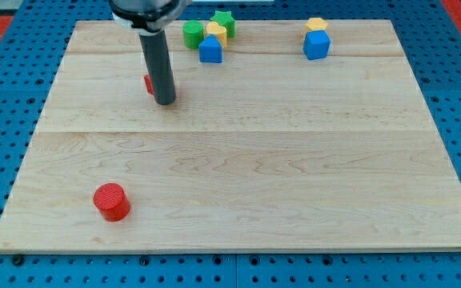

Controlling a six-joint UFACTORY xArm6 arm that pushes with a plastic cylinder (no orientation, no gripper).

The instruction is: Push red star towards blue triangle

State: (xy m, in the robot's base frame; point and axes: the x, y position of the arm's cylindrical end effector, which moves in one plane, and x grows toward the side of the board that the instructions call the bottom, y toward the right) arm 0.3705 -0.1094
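Observation:
My tip (165, 102) rests on the wooden board (238, 184) in its upper left part. A red block (148, 83), most likely the red star, is mostly hidden behind the rod; only a red sliver shows at the rod's left side, touching or nearly touching it. The blue block with a pointed top (210, 50), seemingly the blue triangle, sits up and to the right of the tip, near the view's top.
A green cylinder (192, 34), a yellow block (215, 32) and a green star (224, 19) crowd just behind the blue triangle. A blue cube (316, 45) with a yellow block (317, 24) behind it sits at the top right. A red cylinder (112, 201) stands at the bottom left.

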